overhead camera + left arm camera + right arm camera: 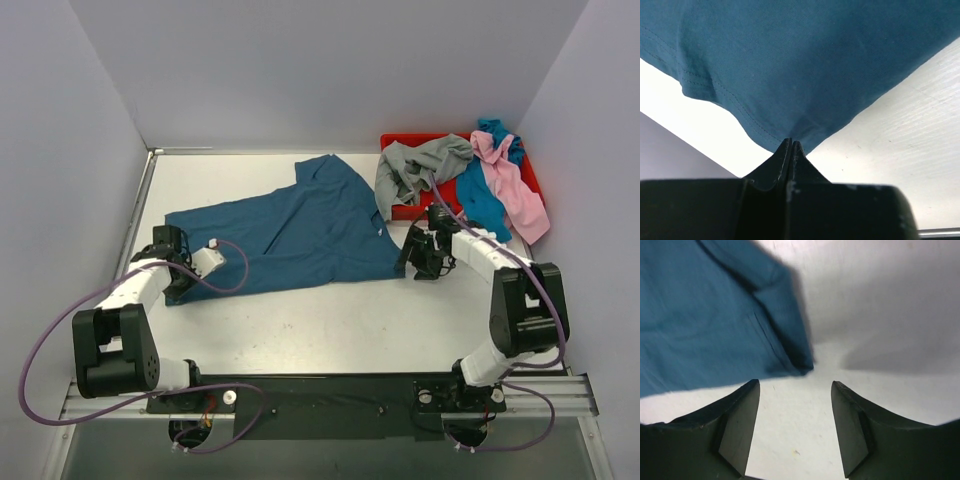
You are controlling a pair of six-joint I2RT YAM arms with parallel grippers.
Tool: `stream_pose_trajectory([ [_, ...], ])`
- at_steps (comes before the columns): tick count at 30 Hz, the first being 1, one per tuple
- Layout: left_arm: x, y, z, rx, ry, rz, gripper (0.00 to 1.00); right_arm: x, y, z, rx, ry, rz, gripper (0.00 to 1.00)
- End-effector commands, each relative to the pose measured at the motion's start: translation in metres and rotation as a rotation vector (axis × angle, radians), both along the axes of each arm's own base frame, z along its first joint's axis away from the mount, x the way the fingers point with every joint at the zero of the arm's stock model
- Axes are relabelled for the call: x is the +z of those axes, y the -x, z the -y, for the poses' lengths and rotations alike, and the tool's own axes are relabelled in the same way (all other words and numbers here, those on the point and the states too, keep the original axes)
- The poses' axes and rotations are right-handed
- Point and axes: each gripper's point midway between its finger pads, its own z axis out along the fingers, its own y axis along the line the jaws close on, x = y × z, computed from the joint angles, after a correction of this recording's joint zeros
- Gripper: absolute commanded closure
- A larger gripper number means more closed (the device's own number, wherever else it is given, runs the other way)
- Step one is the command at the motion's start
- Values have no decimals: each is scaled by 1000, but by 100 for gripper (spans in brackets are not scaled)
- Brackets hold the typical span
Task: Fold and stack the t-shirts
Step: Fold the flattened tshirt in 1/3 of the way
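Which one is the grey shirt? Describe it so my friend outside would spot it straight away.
Find the red tray at the far right corner of the white table. The grey shirt hangs crumpled over the tray's left edge, spilling onto the table. Its tray neighbours are a pink shirt and a bright blue shirt, and the dark teal shirt lies spread out on the table.

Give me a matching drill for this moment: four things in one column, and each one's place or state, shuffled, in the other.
Things:
1. teal shirt
2. grey shirt
3. left gripper
4. right gripper

Place or state:
A. open, over the table
B. draped over the left side of the tray
C. spread out on the table
D. shut on a cloth corner

Pairs: 1-C, 2-B, 3-D, 4-A
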Motion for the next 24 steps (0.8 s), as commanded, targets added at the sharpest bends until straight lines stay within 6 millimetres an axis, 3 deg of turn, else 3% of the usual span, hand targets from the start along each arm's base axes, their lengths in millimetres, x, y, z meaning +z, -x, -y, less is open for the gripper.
stream_pose_trajectory([
  [1, 14, -4, 13, -47, 52, 17, 99, -9, -38, -11, -84, -63, 17, 46],
  [3, 17, 1, 16, -54, 64, -8, 86, -27, -35, -19, -76, -92, -47, 60],
  [4, 18, 3, 21, -65, 92, -22, 76, -30, -34, -20, -76, -102, -60, 84],
  [5, 21, 3, 25, -76, 113, -25, 70, -31, -31, -22, -69, -117, -66, 100],
  [8, 23, 16, 44, -120, 202, -90, 43, -25, -24, -13, -90, -122, -50, 100],
  [11, 19, 10, 50, -146, 224, -71, 41, -14, -15, -4, -95, -113, -33, 100],
  [12, 18, -3, 46, -159, 195, -22, 40, -12, -13, -2, -91, -106, -34, 100],
  [13, 8, -2, 44, -165, 181, -21, 40, -9, -7, -1, -78, -99, -41, 100],
  [14, 8, -17, 38, -185, 136, 34, 40, -7, -4, -1, -72, -99, -42, 100],
  [20, -23, -22, 18, -222, 17, 13, 46, 1, 11, 3, -52, -83, -39, 100],
  [22, -22, -23, 20, -203, 43, -7, 60, 3, 13, 3, -42, -81, -44, 100],
  [23, -24, -15, 23, -198, 62, -44, 77, 4, 14, 3, -42, -80, -47, 100],
  [24, -22, -16, 24, -189, 67, -52, 87, 6, 19, 5, -38, -74, -59, 100],
])
